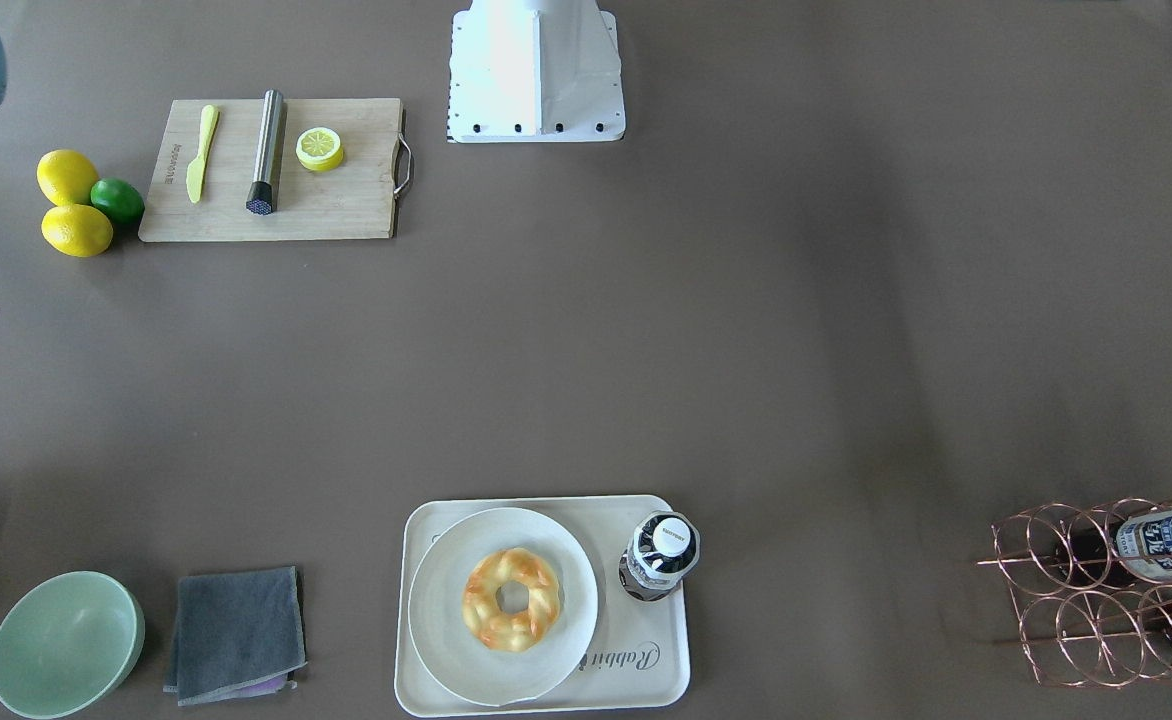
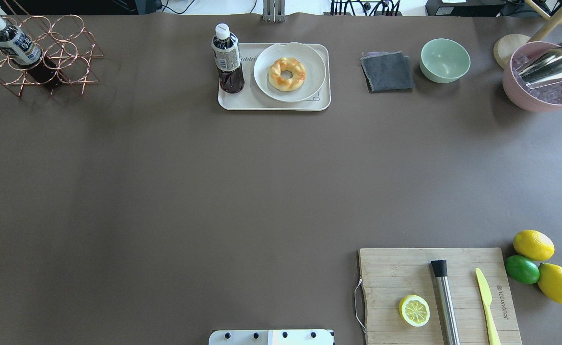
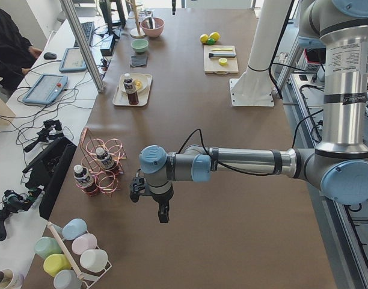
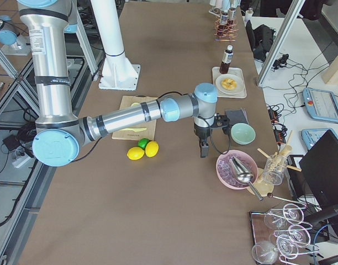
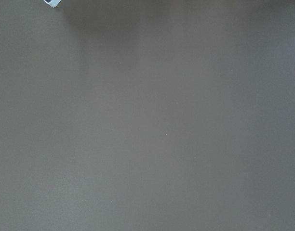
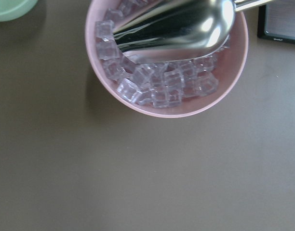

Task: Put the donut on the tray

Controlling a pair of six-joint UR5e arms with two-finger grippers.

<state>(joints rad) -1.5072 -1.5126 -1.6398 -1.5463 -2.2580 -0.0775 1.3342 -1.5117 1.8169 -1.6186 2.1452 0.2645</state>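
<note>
Two arms, the left arm (image 3: 244,161) and the right arm (image 4: 125,117), reach over the brown tabletop (image 2: 166,191), one toward each end; the tray (image 2: 242,101) lies at the far edge, midway along, carrying a round plate (image 2: 312,79) and an upright bottle (image 2: 227,57); the donut (image 2: 275,76) lies flat on the plate, a ring with no long axis; from the left claw (image 3: 163,215), beyond a wire rack (image 3: 106,171), it lies rightward and farther off; from the right claw (image 4: 202,152), beside a pink bowl (image 4: 235,170), leftward; the right claw is nearer; whether either claw is released or clenched cannot be told; nothing shows in either.
</note>
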